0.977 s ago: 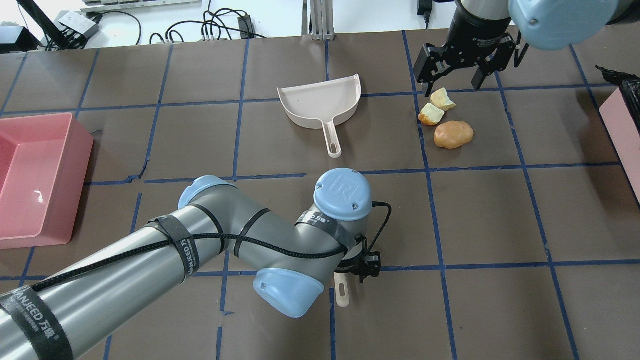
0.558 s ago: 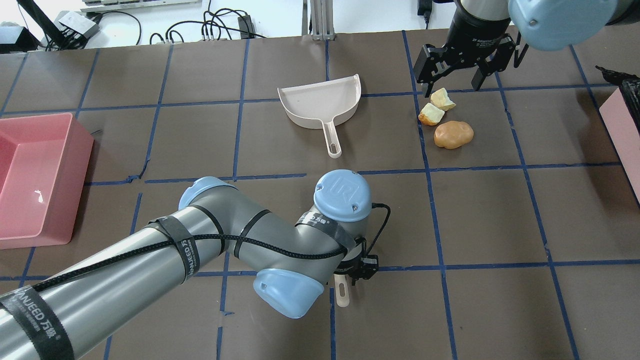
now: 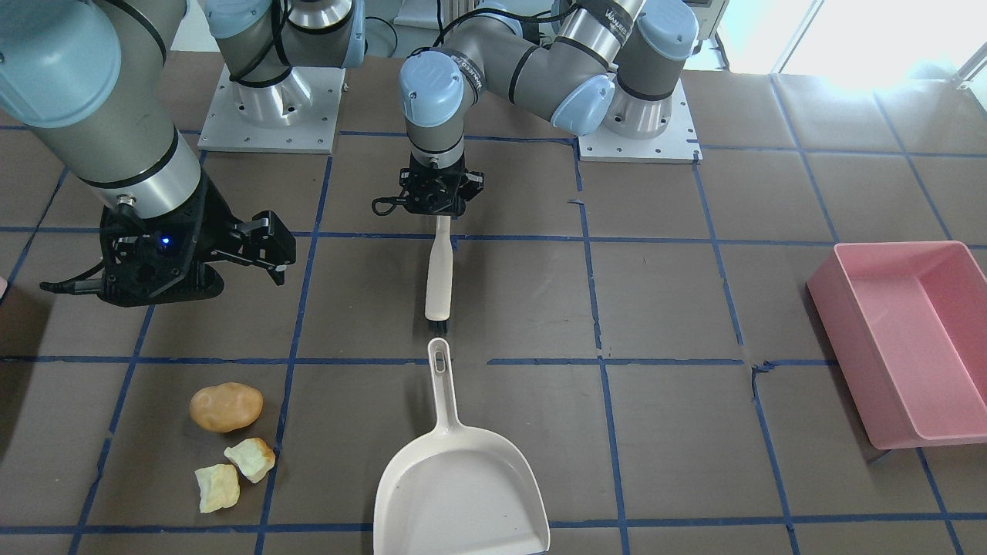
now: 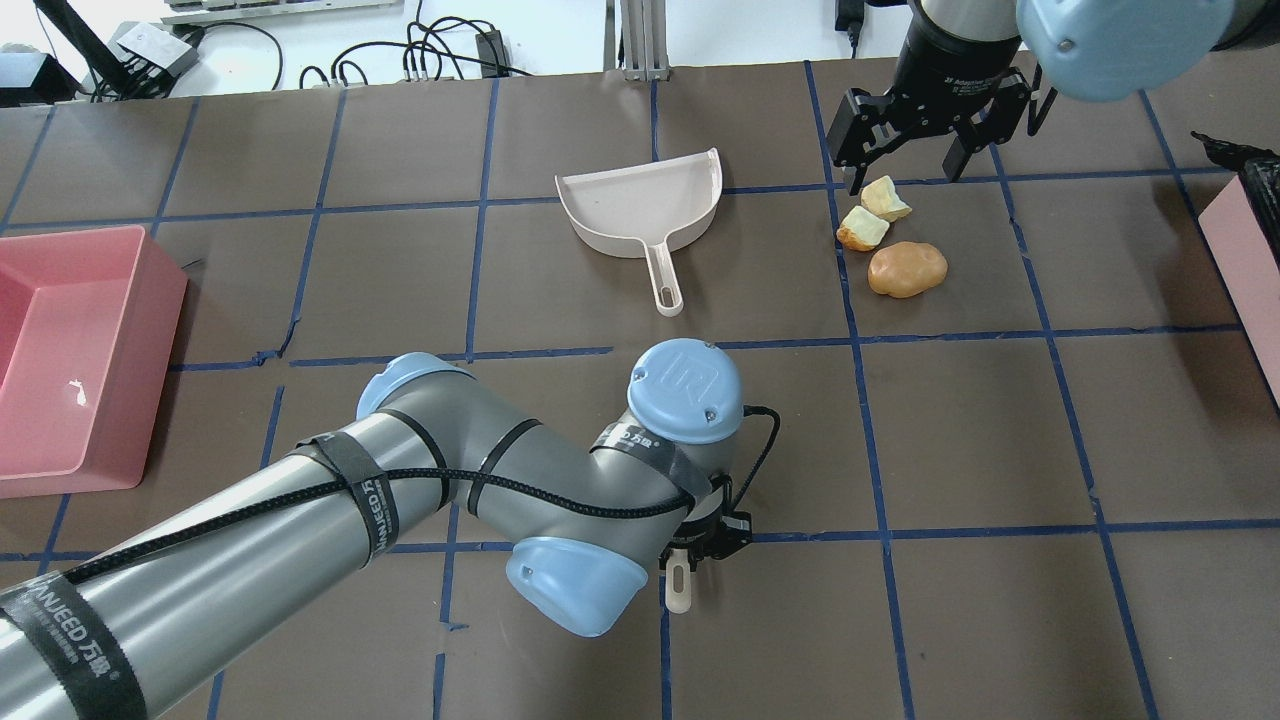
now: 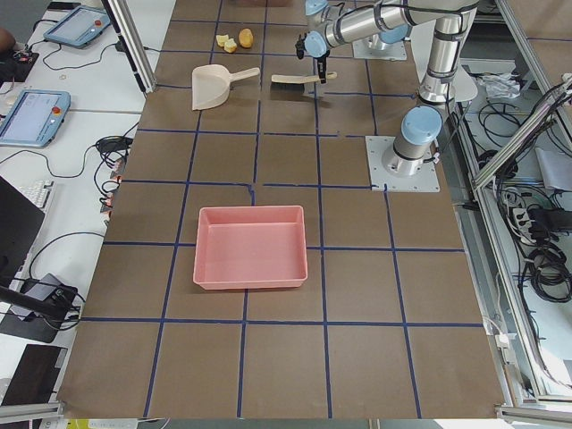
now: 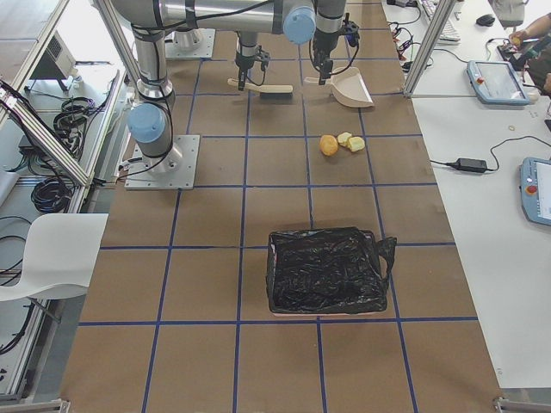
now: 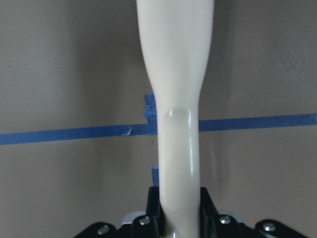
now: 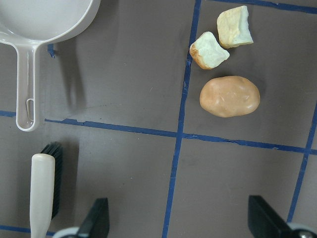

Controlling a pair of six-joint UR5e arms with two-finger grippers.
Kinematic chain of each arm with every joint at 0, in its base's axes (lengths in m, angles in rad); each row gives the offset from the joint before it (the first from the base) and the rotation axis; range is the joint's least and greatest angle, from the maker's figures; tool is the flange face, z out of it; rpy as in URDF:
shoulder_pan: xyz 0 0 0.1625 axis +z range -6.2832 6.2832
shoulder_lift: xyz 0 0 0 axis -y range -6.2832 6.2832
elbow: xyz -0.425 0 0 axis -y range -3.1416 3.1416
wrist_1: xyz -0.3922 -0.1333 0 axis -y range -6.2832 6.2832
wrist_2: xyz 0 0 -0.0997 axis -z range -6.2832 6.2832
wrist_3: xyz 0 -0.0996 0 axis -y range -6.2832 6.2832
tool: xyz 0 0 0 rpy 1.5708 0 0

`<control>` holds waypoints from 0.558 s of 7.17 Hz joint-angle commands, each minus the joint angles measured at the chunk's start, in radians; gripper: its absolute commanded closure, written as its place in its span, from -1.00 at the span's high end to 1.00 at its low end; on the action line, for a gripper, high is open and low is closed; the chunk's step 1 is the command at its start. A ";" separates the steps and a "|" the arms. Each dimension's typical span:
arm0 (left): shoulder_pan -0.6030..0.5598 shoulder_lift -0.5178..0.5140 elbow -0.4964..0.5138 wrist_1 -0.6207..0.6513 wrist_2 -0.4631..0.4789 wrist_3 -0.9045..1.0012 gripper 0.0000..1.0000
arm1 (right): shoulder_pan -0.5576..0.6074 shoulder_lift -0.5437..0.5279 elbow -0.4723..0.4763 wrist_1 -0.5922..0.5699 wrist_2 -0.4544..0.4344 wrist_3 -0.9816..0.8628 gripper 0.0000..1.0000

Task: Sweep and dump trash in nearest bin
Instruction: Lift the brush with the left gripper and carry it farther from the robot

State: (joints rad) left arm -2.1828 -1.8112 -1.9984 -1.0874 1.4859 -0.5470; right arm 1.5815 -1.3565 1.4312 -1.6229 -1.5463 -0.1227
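Observation:
The trash lies together on the table: a tan potato-shaped lump (image 4: pixel 907 269) (image 3: pixel 226 407) (image 8: pixel 230 96) and two pale yellow-green chunks (image 4: pixel 863 228) (image 4: pixel 885 198) (image 3: pixel 250 459) (image 8: pixel 209 49). My right gripper (image 4: pixel 905 170) (image 3: pixel 170 270) (image 8: pixel 181 223) hangs open and empty just beyond them. My left gripper (image 4: pixel 705 545) (image 3: pixel 439 208) (image 7: pixel 178 208) is shut on the end of a cream brush handle (image 3: pixel 438 277) (image 7: pixel 173 74). The brush (image 8: pixel 42 186) lies flat, bristles toward the dustpan handle. The bin (image 4: pixel 1245 250) shows as a pale-pink edge at the far right.
A beige dustpan (image 4: pixel 640 205) (image 3: pixel 461 493) (image 8: pixel 44 20) lies mid-table, its handle pointing at the brush. A large pink tray (image 4: pixel 80 350) (image 3: pixel 902 339) (image 5: pixel 250 259) stands at the table's left. A black bag (image 6: pixel 325 269) lines the container at the right end.
My left gripper has closed on the brush handle's end. The right arm and trash have not moved.

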 commanded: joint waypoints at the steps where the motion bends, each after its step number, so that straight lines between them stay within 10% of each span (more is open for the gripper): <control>1: 0.003 0.025 0.004 -0.024 0.005 0.016 -1.00 | 0.000 0.000 0.000 0.002 0.000 0.000 1.00; 4: 0.059 0.134 0.038 -0.210 0.056 0.116 -1.00 | 0.002 -0.001 0.000 -0.003 0.015 0.002 1.00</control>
State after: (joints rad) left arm -2.1566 -1.7219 -1.9745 -1.2322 1.5276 -0.4497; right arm 1.5829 -1.3574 1.4312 -1.6192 -1.5341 -0.1210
